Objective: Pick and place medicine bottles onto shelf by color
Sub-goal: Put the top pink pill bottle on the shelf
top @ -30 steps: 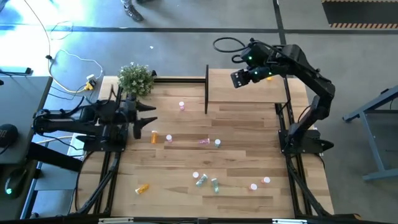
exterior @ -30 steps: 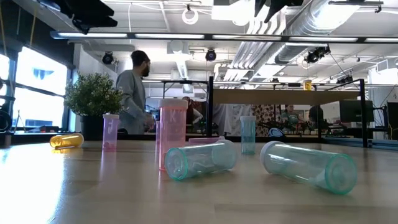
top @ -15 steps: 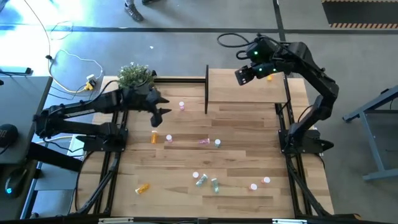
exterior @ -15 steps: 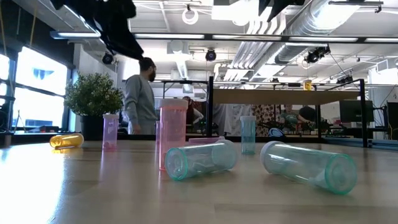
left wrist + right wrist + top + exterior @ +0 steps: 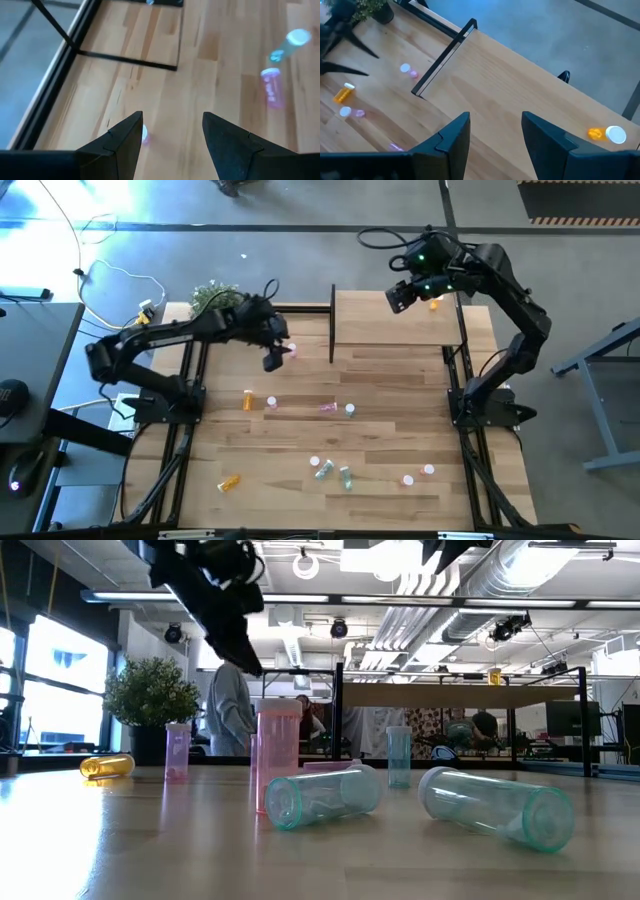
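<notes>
Left gripper (image 5: 274, 360) hovered, fingers spread, over a pink bottle (image 5: 292, 350) near the table's far edge.
Light, slick and tippy, it seemed best pinched across its body; right gripper (image 5: 400, 297) waited spread above the shelf (image 5: 390, 330).

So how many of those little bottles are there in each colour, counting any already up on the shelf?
pink bottles: 6
pale green bottles: 3
orange bottles: 3, one of them already on the shelf
Total: 12
</notes>
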You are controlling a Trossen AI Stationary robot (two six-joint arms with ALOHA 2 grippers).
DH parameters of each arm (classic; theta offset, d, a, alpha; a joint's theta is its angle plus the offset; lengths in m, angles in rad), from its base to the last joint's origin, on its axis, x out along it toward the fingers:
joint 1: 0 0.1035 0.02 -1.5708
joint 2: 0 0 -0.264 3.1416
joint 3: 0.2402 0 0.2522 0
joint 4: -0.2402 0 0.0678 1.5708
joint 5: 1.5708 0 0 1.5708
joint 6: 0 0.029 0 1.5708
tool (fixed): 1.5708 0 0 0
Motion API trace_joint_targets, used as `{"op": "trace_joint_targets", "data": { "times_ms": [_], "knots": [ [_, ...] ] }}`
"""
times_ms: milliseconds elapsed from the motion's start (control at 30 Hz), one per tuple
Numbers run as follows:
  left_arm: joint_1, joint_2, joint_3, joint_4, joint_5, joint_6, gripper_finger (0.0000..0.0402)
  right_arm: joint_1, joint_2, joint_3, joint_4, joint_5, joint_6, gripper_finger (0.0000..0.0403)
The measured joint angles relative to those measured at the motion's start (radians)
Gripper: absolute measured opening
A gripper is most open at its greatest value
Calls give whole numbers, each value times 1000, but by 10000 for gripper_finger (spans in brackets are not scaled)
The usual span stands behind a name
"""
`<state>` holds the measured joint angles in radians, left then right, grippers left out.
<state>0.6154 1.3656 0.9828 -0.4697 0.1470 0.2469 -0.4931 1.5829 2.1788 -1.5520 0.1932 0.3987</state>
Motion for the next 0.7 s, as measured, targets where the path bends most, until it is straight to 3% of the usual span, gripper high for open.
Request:
{"op": "trace_joint_targets", "data": {
  "times_ms": [433,700],
  "knots": [
    [29,216,78,-34,-1,-16,195,0,0,0,0,0,-43,170],
    [29,282,101,-39,-89,-35,195,0,0,0,1,-1,-45,170]
  ]
}}
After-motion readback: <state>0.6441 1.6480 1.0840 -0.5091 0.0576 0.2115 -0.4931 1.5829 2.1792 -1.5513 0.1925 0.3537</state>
